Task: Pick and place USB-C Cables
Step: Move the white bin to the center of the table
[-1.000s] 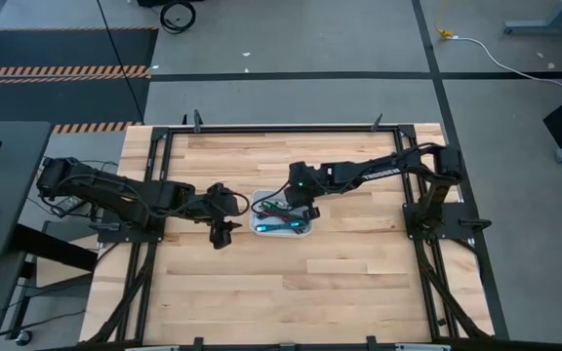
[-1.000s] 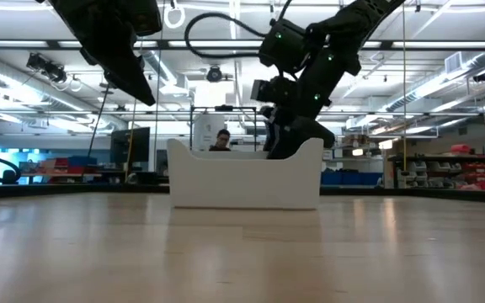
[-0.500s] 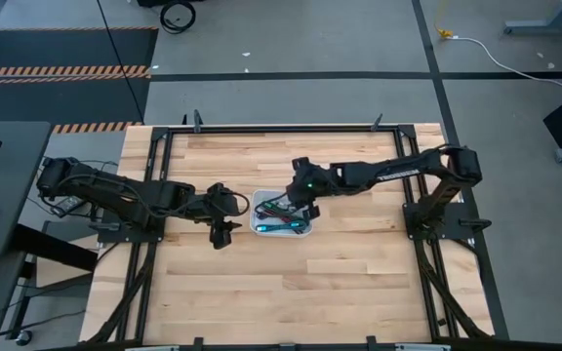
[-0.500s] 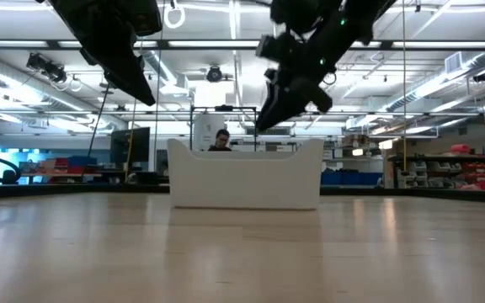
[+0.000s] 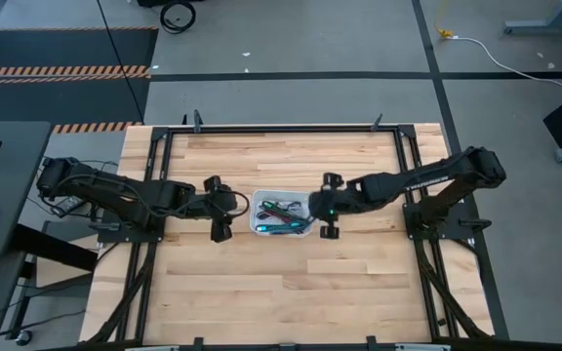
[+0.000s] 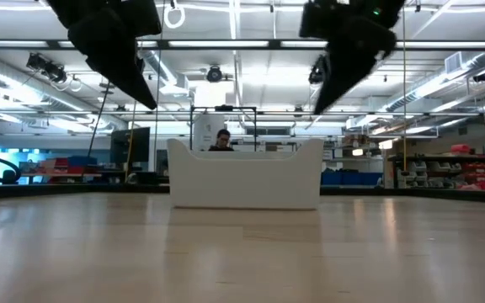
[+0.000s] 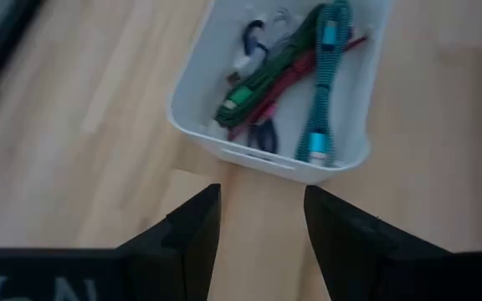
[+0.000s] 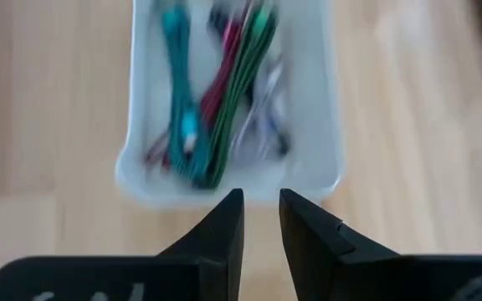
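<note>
- White tray (image 5: 305, 199) sits mid-table between the 2 arms; the USB-C cables lie inside it in a loose pile.
- Seen in the tray: green cable (image 7: 262, 79), teal cable (image 7: 325, 75), dark red cable (image 7: 287, 79), plus a pale grey one, too small to place well. Can't count them all.
- No cable visible on the bare wood table (image 5: 261, 283) in the high view.
- Left gripper (image 7: 262, 226) hovers just beside the tray's left end, fingers (image 7: 195, 230) parted, nothing between them.
- Right gripper (image 8: 261, 230) hovers just beside the tray's right end, jaws a narrow gap apart, empty.
- Low view: both grippers hang above tray height, neither touching it.
- Left to do: likely more handling of the cables in the tray.
</note>
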`<action>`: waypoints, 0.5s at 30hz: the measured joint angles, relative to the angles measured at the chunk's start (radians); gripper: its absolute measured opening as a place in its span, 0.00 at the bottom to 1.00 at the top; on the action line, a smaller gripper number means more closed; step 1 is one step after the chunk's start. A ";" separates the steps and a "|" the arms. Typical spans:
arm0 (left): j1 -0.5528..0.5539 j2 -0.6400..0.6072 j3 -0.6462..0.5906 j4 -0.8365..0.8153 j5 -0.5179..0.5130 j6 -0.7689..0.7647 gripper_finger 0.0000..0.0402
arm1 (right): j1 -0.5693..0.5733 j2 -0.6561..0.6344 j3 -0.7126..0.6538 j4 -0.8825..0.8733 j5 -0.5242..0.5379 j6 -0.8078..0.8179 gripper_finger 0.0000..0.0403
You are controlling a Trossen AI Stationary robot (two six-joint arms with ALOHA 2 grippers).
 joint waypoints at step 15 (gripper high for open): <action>0.118 0.231 0.001 0.005 0.016 0.137 0.34 | 0.050 0.126 -0.057 -0.036 -0.008 0.103 0.06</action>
